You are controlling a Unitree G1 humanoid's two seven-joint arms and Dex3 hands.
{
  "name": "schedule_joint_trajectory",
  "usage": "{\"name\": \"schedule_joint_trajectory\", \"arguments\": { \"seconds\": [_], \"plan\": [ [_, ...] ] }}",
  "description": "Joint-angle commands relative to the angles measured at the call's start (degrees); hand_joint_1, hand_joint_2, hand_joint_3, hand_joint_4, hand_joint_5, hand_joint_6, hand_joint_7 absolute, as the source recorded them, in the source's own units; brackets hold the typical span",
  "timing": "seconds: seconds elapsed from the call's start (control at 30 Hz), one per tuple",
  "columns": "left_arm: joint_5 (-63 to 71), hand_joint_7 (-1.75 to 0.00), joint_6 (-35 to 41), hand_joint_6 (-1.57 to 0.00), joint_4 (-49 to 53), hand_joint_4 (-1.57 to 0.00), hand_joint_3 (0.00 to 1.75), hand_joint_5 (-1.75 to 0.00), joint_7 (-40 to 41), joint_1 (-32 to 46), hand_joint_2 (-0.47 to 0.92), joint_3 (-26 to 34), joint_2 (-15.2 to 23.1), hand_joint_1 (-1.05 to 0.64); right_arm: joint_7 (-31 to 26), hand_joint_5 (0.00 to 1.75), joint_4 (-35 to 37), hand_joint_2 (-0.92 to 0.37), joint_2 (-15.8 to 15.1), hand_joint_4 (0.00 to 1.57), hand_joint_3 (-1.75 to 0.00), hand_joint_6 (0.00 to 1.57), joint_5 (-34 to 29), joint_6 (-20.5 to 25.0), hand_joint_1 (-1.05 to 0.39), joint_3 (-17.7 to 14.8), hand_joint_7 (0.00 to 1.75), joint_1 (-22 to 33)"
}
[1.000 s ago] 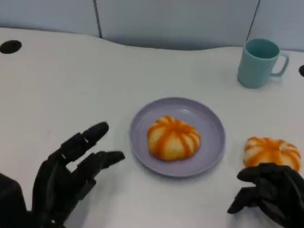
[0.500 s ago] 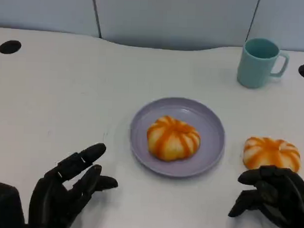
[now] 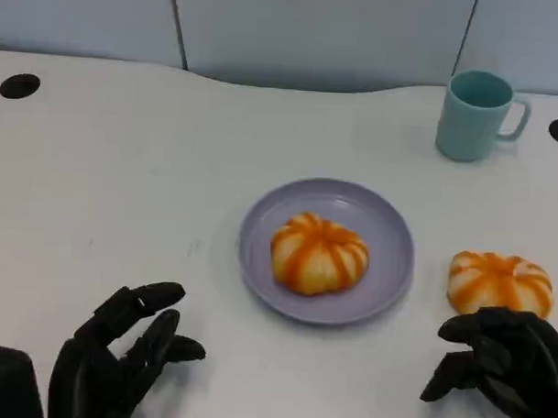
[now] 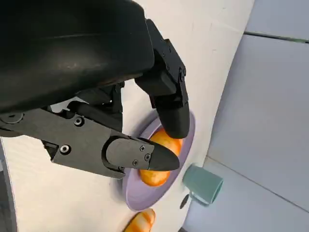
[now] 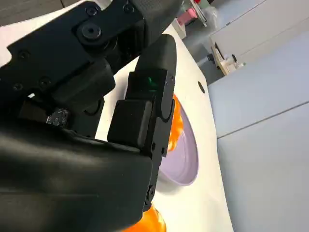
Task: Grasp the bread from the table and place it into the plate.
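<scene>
1. Left hand (image 3: 109, 354), at the counter's (image 3: 106, 175) near left: lower and closer to the robot than a second ago, fingers (image 3: 152, 296) partly closed, holding nothing. Probably finished here and leaving.
2. Plate (image 3: 384, 226) in the middle, unmoved, already carrying one bread (image 3: 319, 253); room for another seems tight.
3. Second bread (image 3: 499, 280) on the counter, just right of the plate, not yet grasped.
4. Right hand (image 3: 503, 359) just in front of that bread, nearly unchanged, fingers curled inward around nothing. Likely next to take this bread.
5. Teal mug (image 3: 475, 115) far right at the back, well apart, no obstacle.
</scene>
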Motion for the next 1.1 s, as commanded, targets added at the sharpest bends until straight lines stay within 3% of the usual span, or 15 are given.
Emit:
{"name": "schedule_joint_trajectory", "arguments": {
  "seconds": [0.03, 0.63, 1.1],
  "plan": [
    [0.22, -1.07, -2.08, -0.55, 1.10, -0.61, 0.21, -1.44, -0.49, -0.03, 0.92, 0.68, 0.41, -0.43, -0.43, 0.44, 0.41, -0.70, -1.03, 1.54, 0.00, 1.57, -0.10, -0.03, -0.99, -0.36, 0.02, -0.32],
    [0.09, -1.10, -4.84, -0.54, 6.07, -0.62, 0.20, -1.44, -1.09, -2.94, 0.92, 1.27, 0.89, -0.44, 1.46, 0.45, 6.01, -0.72, -1.35, 1.53, -0.01, 1.56, -0.60, -3.62, -0.93, -0.83, 0.03, -2.65],
    [0.27, -1.02, -4.15, -0.60, 6.89, -0.66, 0.16, -1.39, -0.98, -3.88, 0.92, 1.67, 1.12, -0.45, 1.02, 0.44, 6.26, -0.71, -1.40, 1.52, 0.00, 1.56, -0.60, -2.93, -0.94, -0.71, 0.02, -3.23]
  ]
}}
